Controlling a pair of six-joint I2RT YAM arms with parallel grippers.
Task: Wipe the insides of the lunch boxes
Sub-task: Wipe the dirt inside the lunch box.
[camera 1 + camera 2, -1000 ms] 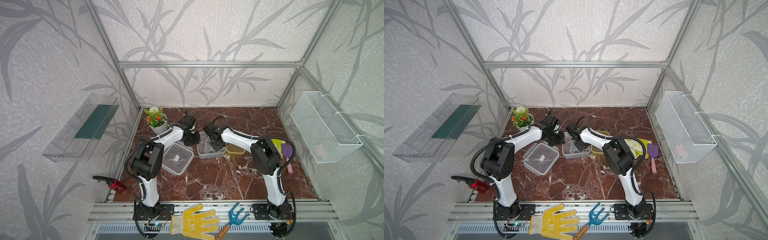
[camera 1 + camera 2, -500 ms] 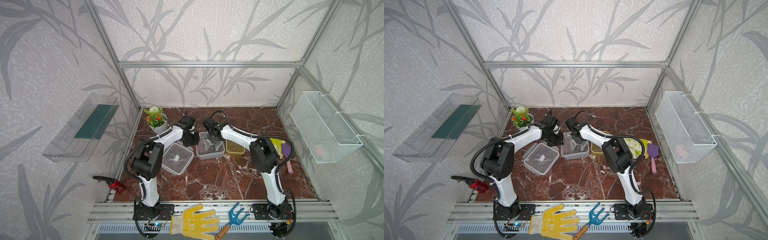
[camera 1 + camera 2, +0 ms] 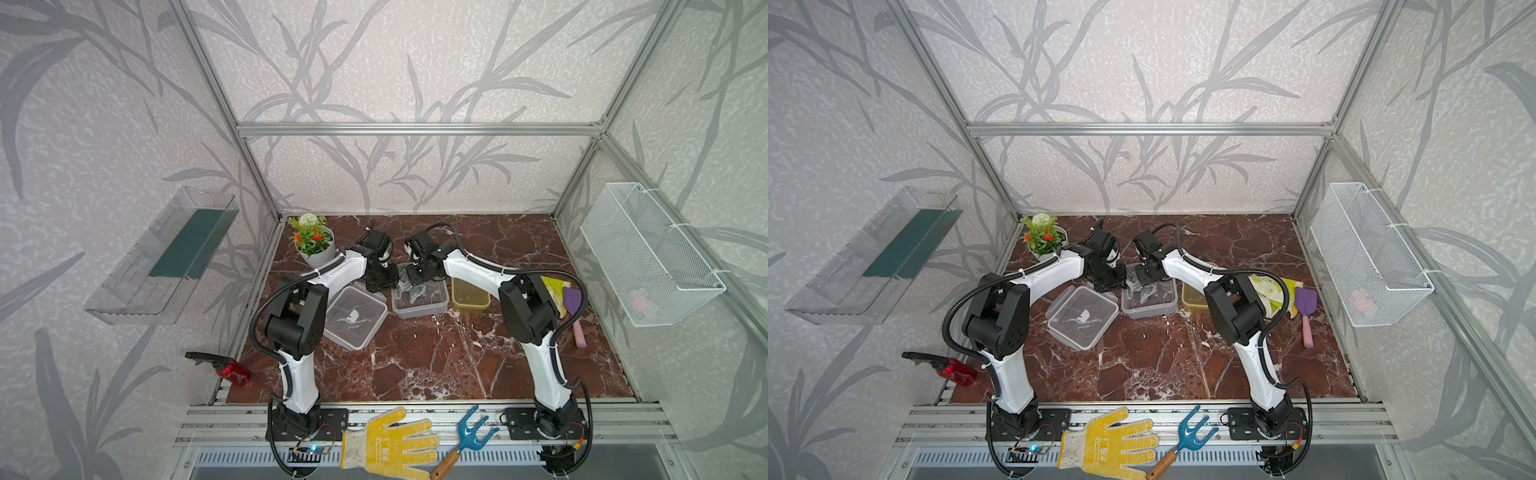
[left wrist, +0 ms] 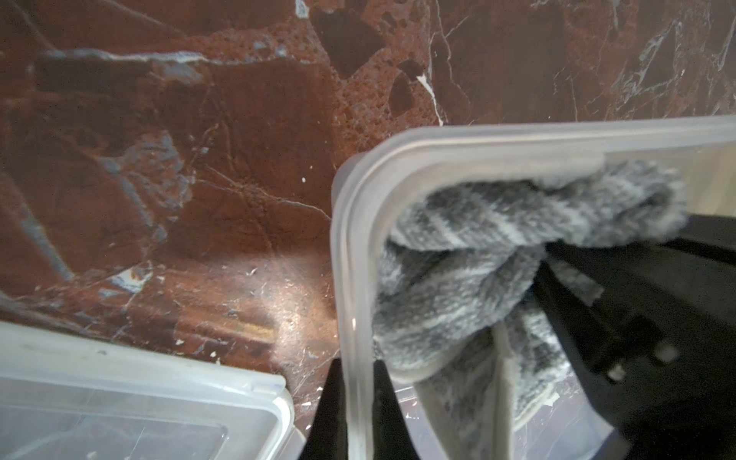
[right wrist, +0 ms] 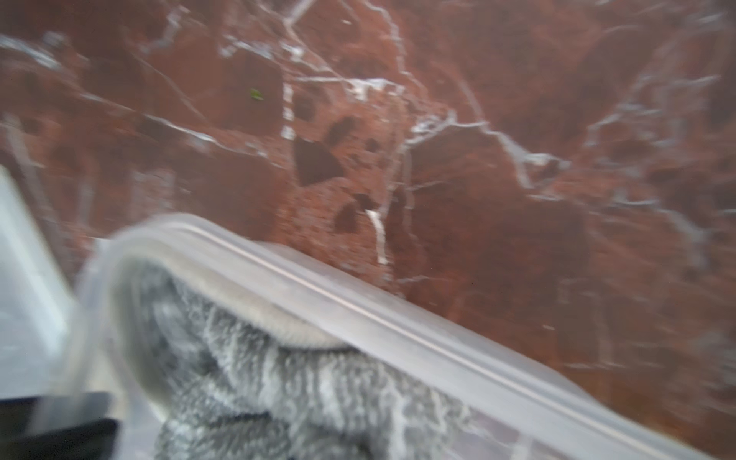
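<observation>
Toward the back of the tabletop [image 3: 415, 365], the larger grey lunch box [image 3: 420, 311] sits open. Its lid [image 3: 353, 318] lies flat just beside it on the left arm's side, so the opening step for this box is done. The left gripper [image 4: 360, 410] is clamped on the box's wall, with the rim passing between its jaws, which reads as a steadying hold rather than a lift. The right gripper [image 3: 417, 277] reaches down into the same box and is closed on a bunched grey cloth [image 4: 458, 275]. In both wrist views the cloth is pressed into a rounded corner just under the rim, touching the inner wall.

By my reading, the wipe of the first box is under way and not finished. The cloth sits against one corner, and the pictures do not show how much of the floor and the other walls has been covered.

The smaller amber lunch box [image 3: 469, 296] stands just beside the grey one on the right arm's side. Whether the two touch is not clear. No gripper is at it and no cloth is in it. From this height I cannot tell whether its lid is on.

That box is therefore all left to do: open it if it is closed, brace it and wipe it. I would put the task at under halfway.
</observation>
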